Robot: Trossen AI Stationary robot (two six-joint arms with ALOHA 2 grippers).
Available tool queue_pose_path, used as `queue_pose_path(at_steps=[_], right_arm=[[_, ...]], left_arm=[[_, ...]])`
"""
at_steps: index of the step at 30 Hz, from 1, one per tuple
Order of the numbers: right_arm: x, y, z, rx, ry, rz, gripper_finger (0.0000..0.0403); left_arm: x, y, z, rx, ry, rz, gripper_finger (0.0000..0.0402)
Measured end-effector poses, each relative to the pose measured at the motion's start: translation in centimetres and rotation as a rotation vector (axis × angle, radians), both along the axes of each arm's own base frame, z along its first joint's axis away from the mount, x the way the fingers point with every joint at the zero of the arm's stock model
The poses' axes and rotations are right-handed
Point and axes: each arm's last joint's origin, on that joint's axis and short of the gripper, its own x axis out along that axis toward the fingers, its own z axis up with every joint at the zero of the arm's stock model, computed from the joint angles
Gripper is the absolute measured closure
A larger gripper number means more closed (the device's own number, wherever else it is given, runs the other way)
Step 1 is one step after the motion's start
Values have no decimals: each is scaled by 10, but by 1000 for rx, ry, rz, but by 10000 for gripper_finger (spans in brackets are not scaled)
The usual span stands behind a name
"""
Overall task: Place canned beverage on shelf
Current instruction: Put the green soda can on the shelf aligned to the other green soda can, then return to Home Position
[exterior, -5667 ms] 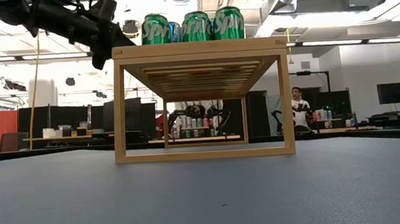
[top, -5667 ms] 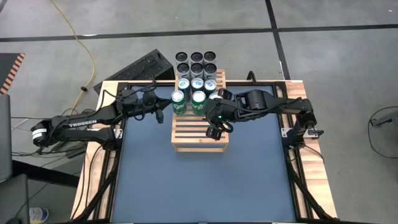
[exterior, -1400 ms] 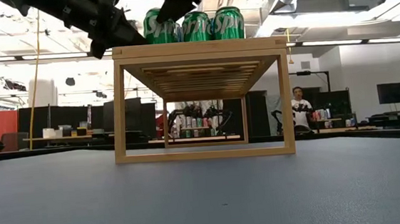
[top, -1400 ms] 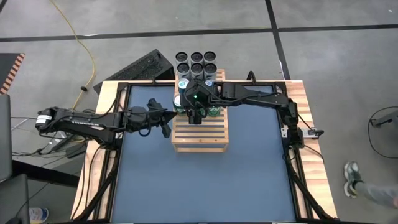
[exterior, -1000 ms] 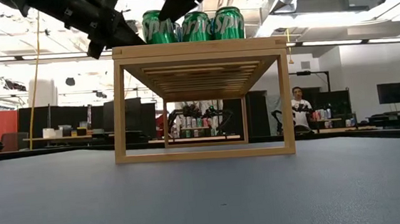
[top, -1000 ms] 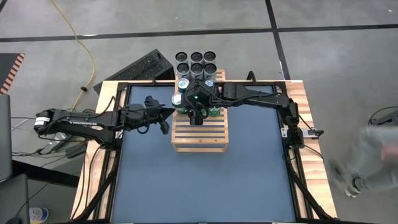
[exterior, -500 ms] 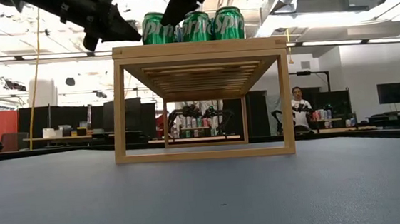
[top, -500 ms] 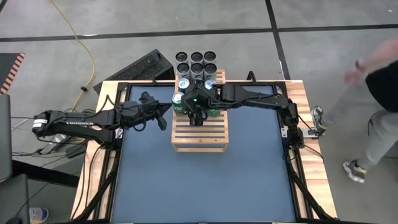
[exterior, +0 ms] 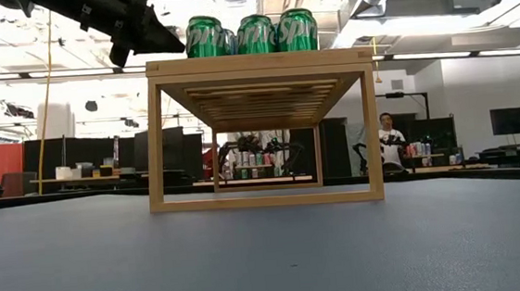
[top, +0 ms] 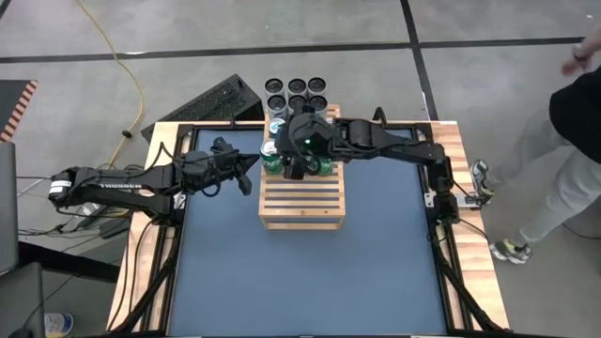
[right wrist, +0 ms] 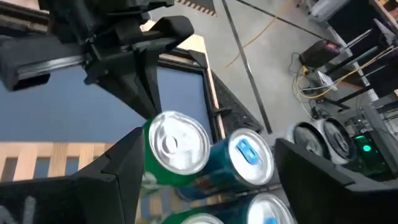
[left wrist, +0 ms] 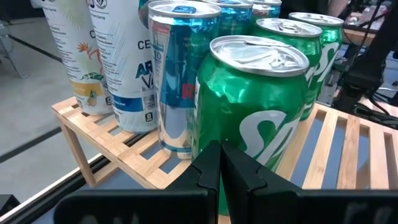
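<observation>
Start at the left: the left gripper (top: 246, 176) hangs just beside the left edge of the shelf (top: 302, 200), level with the row of cans; its fingers (left wrist: 208, 168) are pressed together and hold nothing; the nearest green can (left wrist: 258, 109) stands directly ahead of them on the slats.

Move to the centre: the shelf stands on the blue table (top: 310, 272); its far end carries green cans (exterior: 251, 35) in front, with blue cans (left wrist: 180, 81) and white cans (left wrist: 118, 56) behind them; the near slats are bare.

Continue right: the right gripper (top: 294, 161) hovers above the left green can (right wrist: 177, 146), looking down on its lid; its fingers (right wrist: 121, 180) stand wide on either side of the can and do not clasp it; judge this can as already set on the shelf, upright.

Handling: treat each can as a stiff, smooth cylinder; if full it is fairly heavy, and the thin wall may dent under hard pressure; the painted side is probably slippery, so take hold across the middle of the body, fingers square to the wall, not at the rim.

Caution: the cans stand touching or nearly so; any sideways sweep of a gripper could topple a neighbour; the slat gaps may tip a can set down off level.

A person (top: 573, 113) stands off the table at the far right.
</observation>
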Motion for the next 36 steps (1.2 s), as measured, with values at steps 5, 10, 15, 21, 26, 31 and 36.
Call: queue_pose_path(at_steps=[5, 10, 15, 21, 26, 31, 36], right_arm=[[-15, 0, 16, -15, -26, -21, 101], [-19, 0, 20, -12, -38, -25, 101], [-22, 1, 20, -9, -22, -24, 101], [-23, 5, 19, -24, -5, -32, 101], [-38, 18, 36, -119, -21, -56, 101], [-94, 38, 82, -129, -159, -37, 101], [-164, 51, 122, 61, -349, 63, 101]], left_arm=[[3, 1, -3, 7, 21, 3, 402], [11, 3, -6, 13, 15, 5, 402], [12, 4, -6, 29, 22, 12, 402], [8, 4, -2, 46, 9, 16, 402], [1, 1, 14, 10, -46, -34, 402], [-21, -5, 64, -81, -209, -125, 402], [-51, -11, 117, -174, -356, -186, 402]])
